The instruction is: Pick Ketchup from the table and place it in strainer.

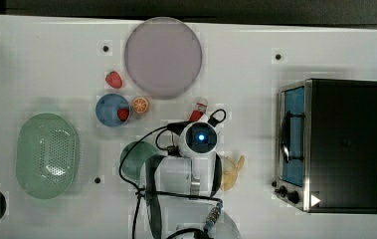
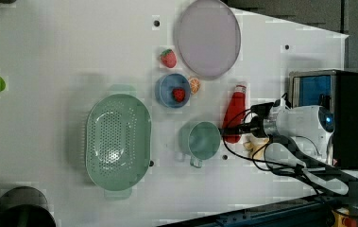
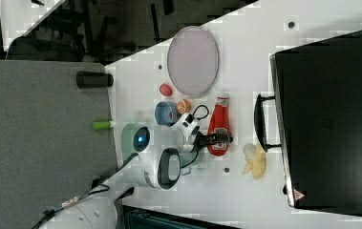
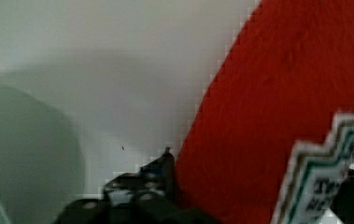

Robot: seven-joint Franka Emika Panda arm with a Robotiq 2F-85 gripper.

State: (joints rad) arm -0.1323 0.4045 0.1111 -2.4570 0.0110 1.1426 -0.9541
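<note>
The ketchup, a slim red bottle with a white cap, lies flat on the white table between the green cup and the black oven. My gripper is down over the bottle's lower body, and in the wrist view one dark finger presses the red side while the other sits by the label. In the top view my wrist covers all but the capped end. In the right view the fingers clamp the body. The mint-green strainer stands empty at the top view's far left.
A green cup stands right beside the bottle. A blue bowl with a strawberry, an orange slice, a loose strawberry and a lilac plate lie toward the strainer. A banana and black oven are opposite.
</note>
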